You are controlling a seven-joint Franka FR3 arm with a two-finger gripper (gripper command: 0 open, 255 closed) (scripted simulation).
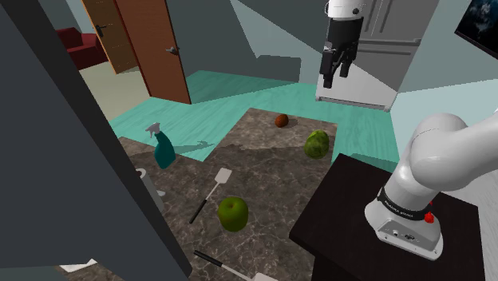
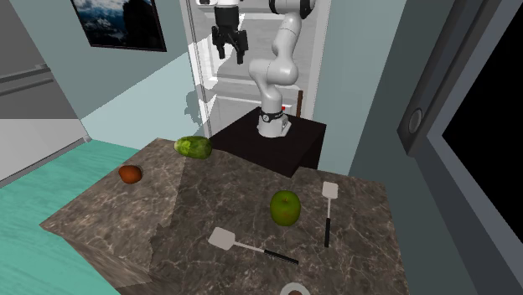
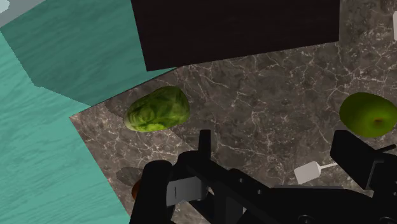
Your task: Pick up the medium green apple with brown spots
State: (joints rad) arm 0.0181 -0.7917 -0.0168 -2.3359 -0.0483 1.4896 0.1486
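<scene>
Round green apple: smooth skin, lighter yellow-green on top, darker underneath, with a small brown spot showing in the wrist view. It sits upright, dimple up, on the dark brown veined stone tabletop, with nothing touching it. In the second exterior view it lies right of the tabletop's middle, clear of every edge.

No readable text, label, number or sign on anything in view

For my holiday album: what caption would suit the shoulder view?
Open black gripper hangs high over a marbled counter where a green apple lies beside a white spatula.
</scene>
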